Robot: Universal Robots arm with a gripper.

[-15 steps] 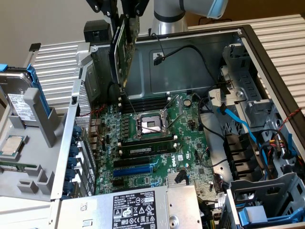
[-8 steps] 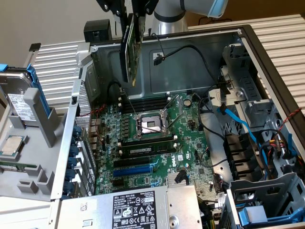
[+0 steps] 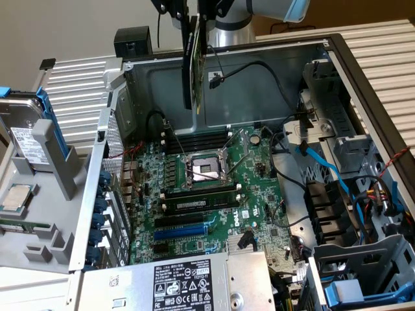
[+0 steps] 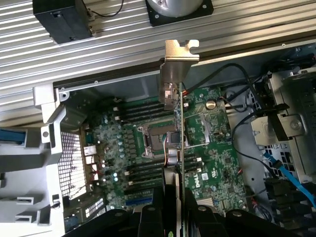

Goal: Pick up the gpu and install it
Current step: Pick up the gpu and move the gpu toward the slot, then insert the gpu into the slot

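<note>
The gpu (image 3: 192, 65) hung clenched in my gripper (image 4: 174, 192) above the motherboard (image 3: 259, 188), unseated; seating, I judged, demanded squaring with the blue slot (image 3: 181, 230).

The gripper (image 3: 196, 18) is pointed straight down.
It is hung below the silver wrist (image 3: 228, 29); the jaws are clamped on the top edge of the gpu (image 3: 192, 68), which is held vertical.

Looks like a robotics lab, PC-assembly bench: open desktop case (image 3: 259, 71) w/ motherboard (image 3: 259, 175) on ribbed alu counter (image 3: 78, 97); parts fixture (image 3: 39, 227) w/ hard drive (image 3: 26, 136), CPU (image 3: 16, 197) at exterior view's left.
</note>
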